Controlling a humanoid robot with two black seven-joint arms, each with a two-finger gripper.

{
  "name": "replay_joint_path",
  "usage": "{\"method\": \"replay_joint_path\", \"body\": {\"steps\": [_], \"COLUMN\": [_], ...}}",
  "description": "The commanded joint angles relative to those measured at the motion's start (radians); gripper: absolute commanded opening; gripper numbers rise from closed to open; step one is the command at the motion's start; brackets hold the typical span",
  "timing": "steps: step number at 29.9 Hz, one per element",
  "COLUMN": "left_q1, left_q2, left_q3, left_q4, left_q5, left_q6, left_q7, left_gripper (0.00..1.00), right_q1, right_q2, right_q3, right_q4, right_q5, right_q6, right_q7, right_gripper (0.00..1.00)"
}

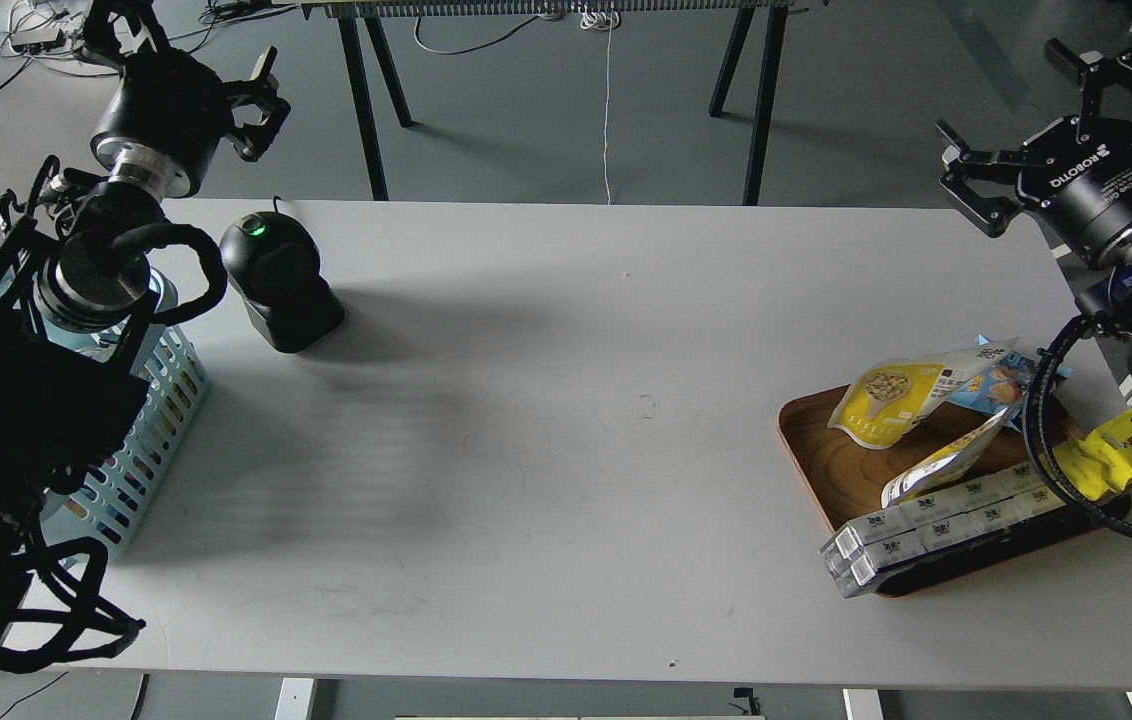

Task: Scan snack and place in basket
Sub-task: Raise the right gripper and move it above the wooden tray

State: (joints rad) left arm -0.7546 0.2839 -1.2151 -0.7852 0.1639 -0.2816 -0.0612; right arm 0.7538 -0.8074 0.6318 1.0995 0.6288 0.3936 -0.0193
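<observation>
The snack pouch point(894, 400) lies in the wooden tray point(816, 450) at the right side of the worktop point(526, 400), leaning on other packets. The right tool point(1011, 130) hangs above and behind the tray, well apart from the pouch, its fingers spread wide and empty. The left tool point(261, 100) is up at the far left corner, also spread and empty, near the black scanner point(278, 280). The blue basket point(161, 400) sits at the left edge under the left arm.
</observation>
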Motion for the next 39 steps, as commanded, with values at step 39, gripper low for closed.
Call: {"method": "replay_joint_path", "body": {"steps": [39], "left_q1": [-0.009], "left_q2": [0.008], "left_q3": [-0.012], "left_q4": [-0.008], "left_q5": [0.000], "left_q6": [-0.008], "left_q7": [-0.049], "left_gripper": [1.00], "right_q1": [1.586], "right_q2": [0.134], "right_q3": [-1.744], "right_q4": [0.625], "right_q5": [-0.245], "right_q6": [-0.331], "right_q7": [-0.337], "right_gripper": [0.99]}}
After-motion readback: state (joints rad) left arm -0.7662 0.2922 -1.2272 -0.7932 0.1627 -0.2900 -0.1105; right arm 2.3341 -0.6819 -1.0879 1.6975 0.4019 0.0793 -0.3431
